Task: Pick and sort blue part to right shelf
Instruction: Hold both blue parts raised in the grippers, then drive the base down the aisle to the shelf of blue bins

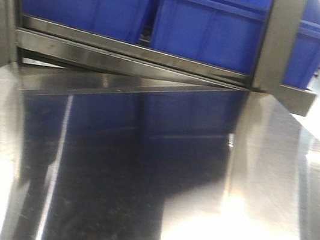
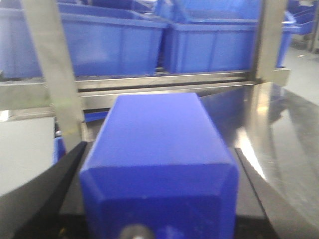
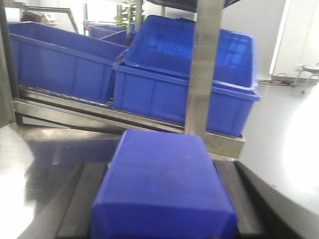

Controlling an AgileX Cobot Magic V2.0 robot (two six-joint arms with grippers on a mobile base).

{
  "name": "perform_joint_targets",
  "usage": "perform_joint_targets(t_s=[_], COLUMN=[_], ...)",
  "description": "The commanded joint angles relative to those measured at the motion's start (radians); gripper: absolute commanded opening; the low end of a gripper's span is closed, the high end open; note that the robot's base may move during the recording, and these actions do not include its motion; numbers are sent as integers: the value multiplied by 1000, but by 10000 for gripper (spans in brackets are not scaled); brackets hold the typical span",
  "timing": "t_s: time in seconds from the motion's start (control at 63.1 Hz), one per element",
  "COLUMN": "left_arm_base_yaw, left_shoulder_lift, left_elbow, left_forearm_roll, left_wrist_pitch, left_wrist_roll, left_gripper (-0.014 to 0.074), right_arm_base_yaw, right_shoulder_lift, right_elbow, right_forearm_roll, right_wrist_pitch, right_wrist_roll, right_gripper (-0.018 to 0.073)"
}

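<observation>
Blue fills both wrist views: a blue block (image 2: 157, 159) sits between the black fingers (image 2: 45, 194) of the left gripper (image 2: 159, 147), its sides against them, and a second blue block (image 3: 162, 189) lies between the dark fingers (image 3: 259, 199) of the right gripper (image 3: 160, 164), its sides against them too. Whether either pair is clenched on its block I cannot tell. Past the steel tabletop (image 1: 138, 183), blue bins (image 1: 205, 29) stand on the shelf (image 1: 134, 52).

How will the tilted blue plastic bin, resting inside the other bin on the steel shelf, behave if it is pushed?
The tilted blue plastic bin looks stiff and thin-walled, so it is probably light. It sits crooked in the lower blue bin, so a push may rock or shift it.
</observation>
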Motion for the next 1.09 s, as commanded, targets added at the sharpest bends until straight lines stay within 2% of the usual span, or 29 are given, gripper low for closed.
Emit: perform_joint_targets(t_s=[0.0, 1.078], left_arm_base_yaw=[-2, -2], left_shoulder_lift=[10, 8], left_elbow=[-27, -27], left_forearm_roll=[3, 1], left_wrist_pitch=[-88, -88], left_wrist_roll=[1, 1], left_gripper=[251, 251], right_arm_base_yaw=[-1, -1], right_shoulder_lift=[-2, 0], right_elbow=[-26, -26], right_forearm_roll=[-18, -18], right_wrist_pitch=[-88, -89], right_wrist_roll=[-8, -8], right_gripper=[160, 160])
